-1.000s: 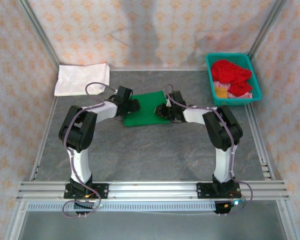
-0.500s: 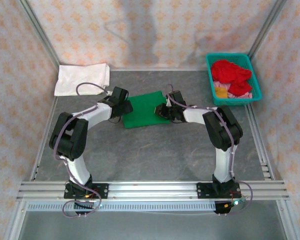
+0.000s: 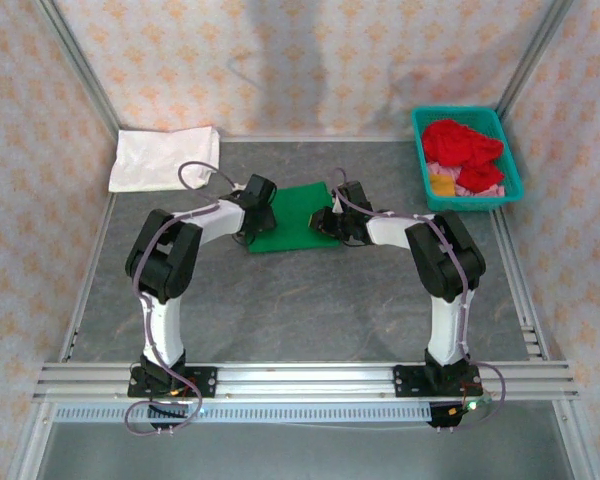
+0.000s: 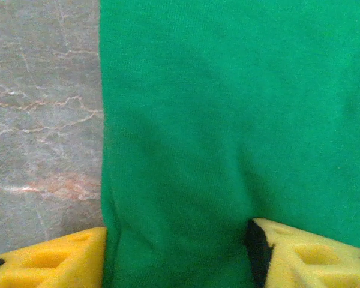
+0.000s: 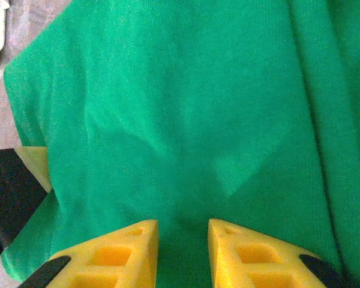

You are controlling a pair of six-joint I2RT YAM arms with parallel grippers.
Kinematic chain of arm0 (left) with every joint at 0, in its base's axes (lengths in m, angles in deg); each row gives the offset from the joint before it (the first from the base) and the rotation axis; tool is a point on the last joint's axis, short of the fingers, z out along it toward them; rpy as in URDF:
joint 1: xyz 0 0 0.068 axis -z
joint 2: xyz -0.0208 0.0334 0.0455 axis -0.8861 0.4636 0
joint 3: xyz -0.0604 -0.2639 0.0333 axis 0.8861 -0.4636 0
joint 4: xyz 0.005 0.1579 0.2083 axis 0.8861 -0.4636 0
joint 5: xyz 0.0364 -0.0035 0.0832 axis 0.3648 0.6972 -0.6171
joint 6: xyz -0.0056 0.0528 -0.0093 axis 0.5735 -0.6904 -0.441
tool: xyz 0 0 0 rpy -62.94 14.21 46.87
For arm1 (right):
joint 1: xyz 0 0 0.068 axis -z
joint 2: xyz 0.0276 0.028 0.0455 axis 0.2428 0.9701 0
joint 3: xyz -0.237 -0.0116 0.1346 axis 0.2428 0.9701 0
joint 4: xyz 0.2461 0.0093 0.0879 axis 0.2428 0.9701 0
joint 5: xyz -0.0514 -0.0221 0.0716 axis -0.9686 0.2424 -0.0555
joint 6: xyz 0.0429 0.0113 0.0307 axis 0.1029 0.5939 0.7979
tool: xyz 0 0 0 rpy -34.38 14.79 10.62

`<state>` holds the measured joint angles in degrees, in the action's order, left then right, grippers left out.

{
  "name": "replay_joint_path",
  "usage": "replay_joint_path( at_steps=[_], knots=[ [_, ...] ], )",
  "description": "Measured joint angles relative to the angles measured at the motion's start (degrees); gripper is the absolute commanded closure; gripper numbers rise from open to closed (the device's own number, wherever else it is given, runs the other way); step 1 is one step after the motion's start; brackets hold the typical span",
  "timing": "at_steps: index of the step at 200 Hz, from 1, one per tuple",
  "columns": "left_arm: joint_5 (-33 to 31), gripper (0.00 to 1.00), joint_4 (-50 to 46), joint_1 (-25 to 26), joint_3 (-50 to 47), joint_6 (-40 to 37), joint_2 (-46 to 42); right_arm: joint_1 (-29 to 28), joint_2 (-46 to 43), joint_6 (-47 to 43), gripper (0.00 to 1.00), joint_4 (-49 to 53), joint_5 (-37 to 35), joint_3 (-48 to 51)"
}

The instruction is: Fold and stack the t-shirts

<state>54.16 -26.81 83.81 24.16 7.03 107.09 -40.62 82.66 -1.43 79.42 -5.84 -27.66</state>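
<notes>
Green t-shirt (image 3: 298,212) is flat on the grey tabletop (image 3: 310,300), folded into a neat rectangle just toward 12 o'clock from the middle, and both arms are on it. The left claw (image 3: 262,218) is down at the shirt's 9 o'clock edge. In the left wrist view that claw (image 4: 177,231) has its yellow fingers (image 4: 66,258) well apart, one on bare tabletop (image 4: 42,120), the other on the cloth, with the edge of the green t-shirt (image 4: 228,108) running up between them. They straddle it without pinching.

Over at the 3 o'clock edge sits the right claw (image 3: 326,218). From its own wrist, the right claw (image 5: 183,225) shows a narrow gap with the green t-shirt (image 5: 168,108) smooth beneath it, so it is not clamped on the fabric.

Out at 10 o'clock, a white t-shirt (image 3: 165,158) lies folded against the back wall, well apart from the action. At 2 o'clock the teal basket (image 3: 418,150) holds a crumpled red t-shirt (image 3: 462,142) on top, with yellow cloth (image 3: 442,186) and pink cloth (image 3: 482,180) peeking out beneath.
</notes>
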Motion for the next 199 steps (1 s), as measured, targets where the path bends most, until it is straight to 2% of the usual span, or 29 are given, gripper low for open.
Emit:
replay_joint_path(
  at_steps=[22,35,43,78,116,132,162,192,199],
  knots=[
    [0.22,0.74,1.81,0.0,0.07,0.37,0.52,0.0,0.0,0.0,0.72,0.0,0.0,0.0],
    [1.2,0.93,3.74,0.2,0.26,0.26,1.11,0.0,0.0,0.0,0.72,-0.04,0.0,0.11],
    [1.49,1.0,5.18,0.35,0.52,0.57,1.38,0.0,0.0,0.0,0.72,-0.02,0.0,0.15],
    [2.89,1.0,7.76,0.02,0.72,-0.39,1.97,0.13,-0.57,-0.02,0.7,0.28,-0.02,0.33],
    [3.58,1.0,4.72,-3.58,2.14,-6.91,1.53,0.35,-6.6,-1.11,0.52,3.74,0.24,1.07],
    [1.51,1.0,-0.09,-5.33,5.86,-12.02,1.53,0.37,-11.06,-2.25,0.44,4.11,0.31,1.31],
    [-1.9,1.0,-5.31,-7.37,16.57,-22.53,1.86,0.37,-18.53,-3.74,0.4,1.57,0.66,3.28],
    [-4.33,1.0,-7.21,-8.5,27.04,-32.5,4.39,0.37,-19.1,-4.13,0.39,-1.38,1.53,6.51],
    [-5.03,1.0,-8.11,-8.81,29.42,-34.38,5.35,0.37,-18.8,-4.13,0.36,-1.64,1.92,7.37]
  ],
)
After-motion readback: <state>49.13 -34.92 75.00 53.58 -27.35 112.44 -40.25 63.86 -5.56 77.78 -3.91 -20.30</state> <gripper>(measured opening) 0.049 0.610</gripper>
